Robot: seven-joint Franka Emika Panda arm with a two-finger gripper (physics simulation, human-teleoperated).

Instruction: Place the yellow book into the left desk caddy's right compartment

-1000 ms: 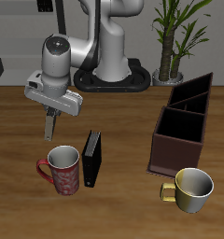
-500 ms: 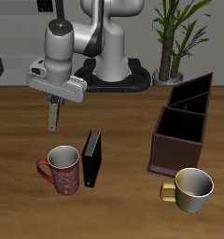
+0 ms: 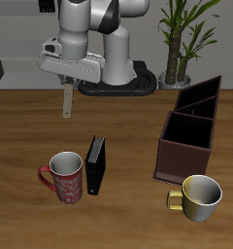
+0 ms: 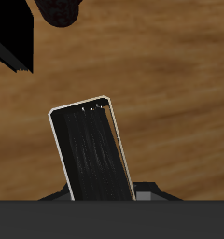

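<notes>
Since a second ago the arm has risen and swung back toward its base, carrying the yellow book point(image 3: 65, 100) up off the worktop point(image 3: 128, 126). It hangs edge-on below the claw point(image 3: 66, 82), well above the wood and well apart from the left desk caddy point(image 3: 189, 131), which stands across the worktop with its compartments open upward.

From the wrist view the book point(image 4: 92, 154) shows a dark, streaked cover with a pale border, one end running into the claw's housing. Both fingers seem closed on that upper end, though the contact itself is hidden, so I judge rather than see that the grip is firm.

As for handling, the book looks thin, stiff and light, with smooth flat covers. Pinched near one end, it could swing or slip under quick motion; a hold across the covers, closer to the middle, would steady it. Its narrow profile should suit a compartment if lowered upright.

Below sit a red mug point(image 3: 65, 176), a black upright book point(image 3: 95, 163) and a yellowish mug point(image 3: 199, 197), all clear of the load.
</notes>
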